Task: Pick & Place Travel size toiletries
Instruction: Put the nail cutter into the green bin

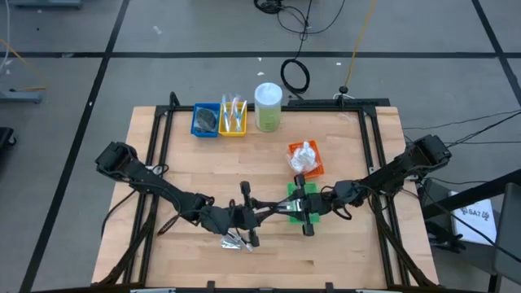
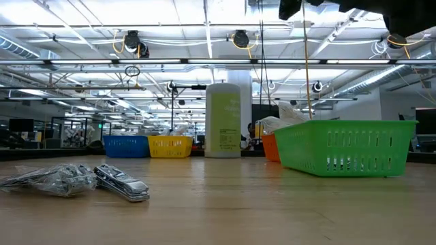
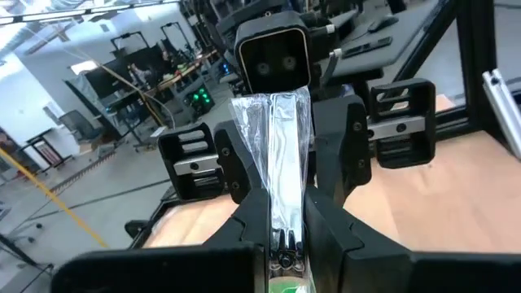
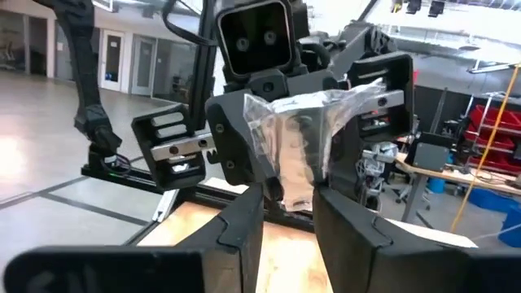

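A long silvery packet in clear wrap (image 3: 277, 155) is held in the air between both grippers, above the left edge of the green tray (image 1: 319, 213). My left gripper (image 1: 262, 212) comes from the table's left and my right gripper (image 1: 291, 208) from its right; they face each other, the left shut on the packet, the right part open. More silvery sachets (image 1: 237, 242) lie flat on the wood near the front edge, also seen in the low view as sachets (image 2: 121, 182) beside a crinkly clear packet (image 2: 51, 178). My left gripper pinches one end of the packet (image 3: 285, 232) between its two fingers, reaching level from the table's left and lying along the packet's length. The packet is lifted clear and runs straight away from the fingers to the other gripper. My right gripper is part open at the opposite end of the packet (image 4: 291, 191), coming level from the table's right. The crinkled wrap (image 4: 301, 130) spreads out beyond its fingertips toward the left gripper, clear of the table.
At the far edge stand a blue tray (image 1: 205, 120) with dark pads, a yellow tray (image 1: 233, 119) with sticks, and a tall pale green container (image 1: 268, 106). An orange tray (image 1: 305, 159) with white packets sits just behind the green tray. Bare wood lies left and right.
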